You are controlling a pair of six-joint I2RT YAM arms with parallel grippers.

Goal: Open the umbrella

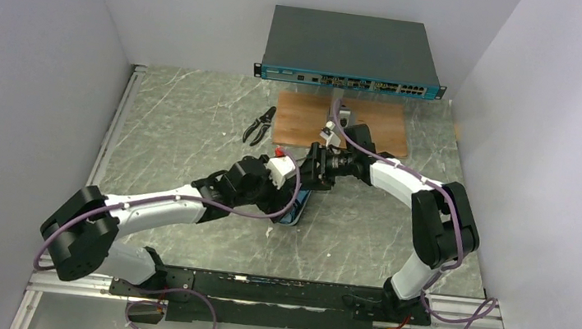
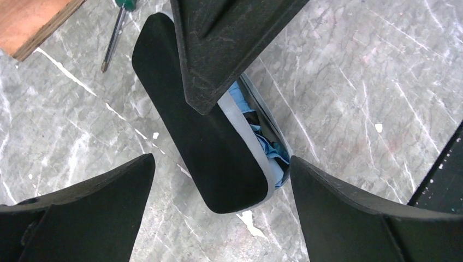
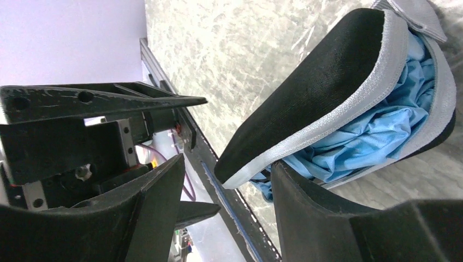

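The umbrella (image 1: 297, 213) lies folded on the marble as a black oblong case (image 2: 202, 142) with a grey zipper edge. Its case gapes along one side, and sky-blue canopy fabric (image 3: 371, 131) bulges out. My left gripper (image 2: 221, 164) is open wide, its fingers (image 2: 104, 202) either side of the case's near end and clear of it. My right gripper (image 3: 228, 162) is open at the other end of the case. One of its fingers (image 3: 311, 202) is tucked under the lifted black flap (image 3: 327, 82) against the blue fabric. The other stands clear of it. That gripper's finger (image 2: 224, 49) also looms over the case in the left wrist view.
Black-handled pliers (image 1: 259, 125) lie left of a wooden board (image 1: 301, 116), with a dark network switch (image 1: 354, 52) behind it. A green-handled screwdriver (image 2: 114, 38) rests just past the case, beside the board's corner (image 2: 33, 22). The black front rail (image 2: 442, 174) runs close by.
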